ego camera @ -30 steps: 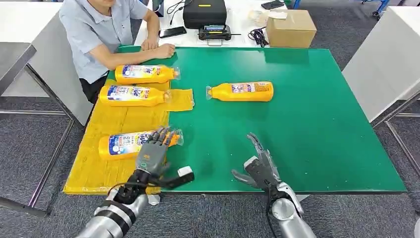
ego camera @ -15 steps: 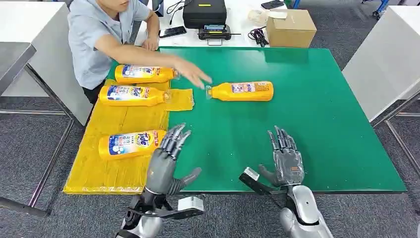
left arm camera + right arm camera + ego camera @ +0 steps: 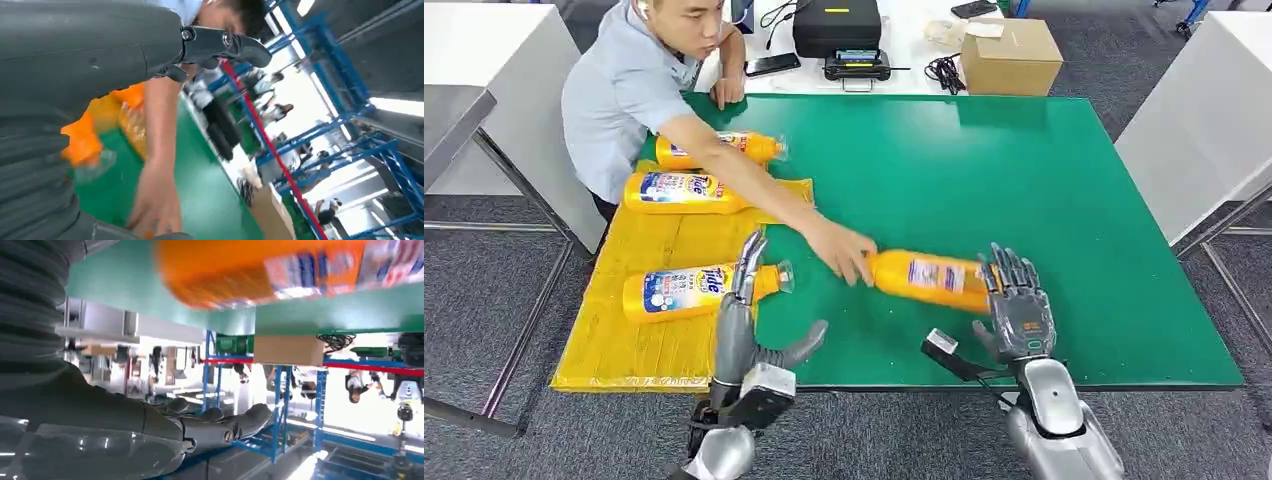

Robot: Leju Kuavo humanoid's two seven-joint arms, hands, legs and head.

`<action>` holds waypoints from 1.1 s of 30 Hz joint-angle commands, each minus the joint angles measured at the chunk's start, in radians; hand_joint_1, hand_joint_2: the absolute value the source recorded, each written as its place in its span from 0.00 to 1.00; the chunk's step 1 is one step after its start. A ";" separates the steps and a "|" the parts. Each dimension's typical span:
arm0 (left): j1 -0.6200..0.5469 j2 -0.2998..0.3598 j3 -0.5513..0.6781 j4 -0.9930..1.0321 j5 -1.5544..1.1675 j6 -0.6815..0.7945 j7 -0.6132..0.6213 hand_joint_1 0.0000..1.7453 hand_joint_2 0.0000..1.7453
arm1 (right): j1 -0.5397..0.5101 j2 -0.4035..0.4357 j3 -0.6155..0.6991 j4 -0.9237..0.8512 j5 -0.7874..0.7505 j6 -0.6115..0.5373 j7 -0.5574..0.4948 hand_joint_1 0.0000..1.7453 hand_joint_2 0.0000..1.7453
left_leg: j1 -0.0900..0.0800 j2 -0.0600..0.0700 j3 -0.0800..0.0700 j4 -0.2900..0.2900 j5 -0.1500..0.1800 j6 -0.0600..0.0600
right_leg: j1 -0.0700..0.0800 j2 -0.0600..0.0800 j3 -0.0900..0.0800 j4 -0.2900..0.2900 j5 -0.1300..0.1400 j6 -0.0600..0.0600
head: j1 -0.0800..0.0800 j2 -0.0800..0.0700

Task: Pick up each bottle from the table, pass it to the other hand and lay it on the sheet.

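Note:
An orange bottle [image 3: 929, 280] lies on the green table [image 3: 1044, 170] near its front edge, blurred in the right wrist view [image 3: 260, 270]. A person's hand [image 3: 844, 255] rests on its cap end. My right hand [image 3: 1019, 310] stands open with fingers up, just in front of the bottle's base end, holding nothing. My left hand [image 3: 744, 320] is open and upright at the sheet's right edge, beside another bottle [image 3: 689, 290] lying on the yellow sheet [image 3: 664, 240]. Two more bottles [image 3: 686, 192] [image 3: 714, 148] lie farther back on the sheet.
The person [image 3: 624, 90] sits at the table's far left corner, their arm [image 3: 744, 185] stretched across the sheet and table. A cardboard box [image 3: 1011, 55], a black case [image 3: 837, 25] and a phone [image 3: 772, 65] stand behind the table. White tables flank both sides.
The person has reached out and slid the bottle from mid-table to the front, by my right hand. My left hand has come off the sheet's near bottle; both hands now stand upright.

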 commanded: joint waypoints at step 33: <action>-0.043 0.055 -0.128 0.056 0.083 0.008 0.023 0.00 1.00 | -0.388 -0.010 0.243 0.455 -0.135 0.344 0.098 0.00 1.00 | 0.001 0.003 0.005 0.000 -0.001 -0.002 | 0.001 0.002 0.004 0.000 0.000 -0.002 | 0.000 0.000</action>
